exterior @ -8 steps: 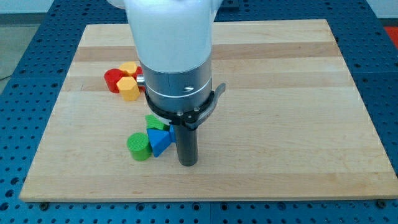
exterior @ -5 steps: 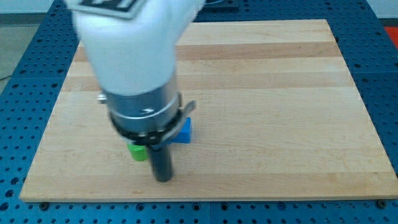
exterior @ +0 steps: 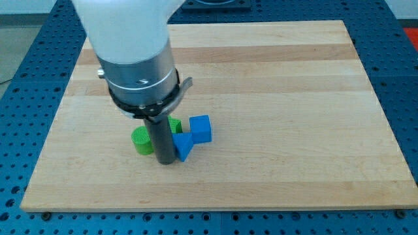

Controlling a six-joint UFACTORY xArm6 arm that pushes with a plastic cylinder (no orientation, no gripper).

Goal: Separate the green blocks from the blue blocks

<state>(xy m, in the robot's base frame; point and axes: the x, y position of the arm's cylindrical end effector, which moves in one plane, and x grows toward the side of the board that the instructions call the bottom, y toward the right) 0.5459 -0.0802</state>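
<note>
My tip (exterior: pixel 165 160) stands near the board's bottom edge, left of centre. A green cylinder (exterior: pixel 141 140) sits just to its left, touching or nearly so. A blue triangular block (exterior: pixel 183 146) sits just to its right. A blue cube (exterior: pixel 200 128) lies up and right of the triangle. A second green block (exterior: pixel 174 125) peeks out behind the rod, mostly hidden. The rod stands between the green cylinder and the blue triangle.
The arm's white and grey body (exterior: pixel 134 52) covers the board's upper left. The red and yellow blocks seen earlier are hidden behind it. The wooden board (exterior: pixel 294 98) lies on a blue perforated table.
The arm swung left, then moved a little up the board. My tip moved from the right of the blue triangle to between it and the green cylinder. The blue cube is now uncovered.
</note>
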